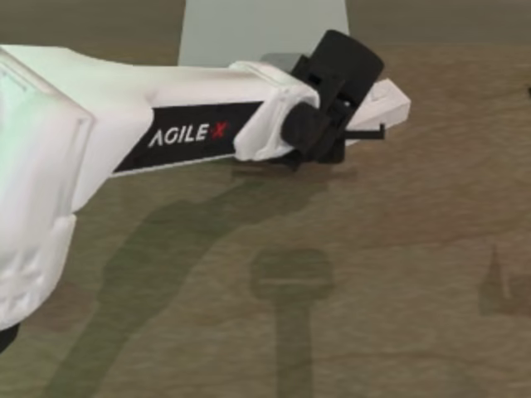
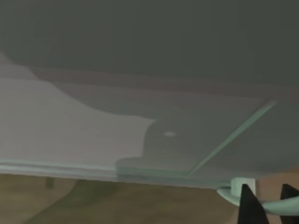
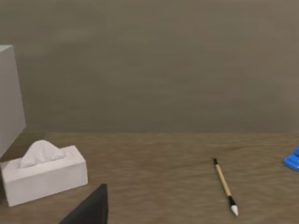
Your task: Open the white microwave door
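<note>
Left arm reaches across the upper half of the top view, left gripper (image 1: 365, 133) at upper centre, hard against the white microwave (image 1: 261, 29), whose pale top shows at the top edge of that frame. Left wrist view is filled by the microwave door (image 2: 140, 93) (grey window, pale frame edge running along the lower part). At the lower right of that view the handle (image 2: 243, 186) sits right beside the dark fingertips (image 2: 247, 205), with a pale bar passing between the two tips. Fingers look closed on the handle, though only the tips show, so treat that as likely, not certain.

Step in hand, my read: grasp made, the pull about to start or under way. How far the door has swung I can't judge.

Next move calls for an arc about the hinge, not a straight pull, or the handle slips out.

Right gripper (image 3: 91, 210) parked over the table (image 3: 163, 163); fingers not readable. Its view shows a tissue box (image 3: 44, 175) at lower left, a pen (image 3: 224, 184) at lower right.
</note>
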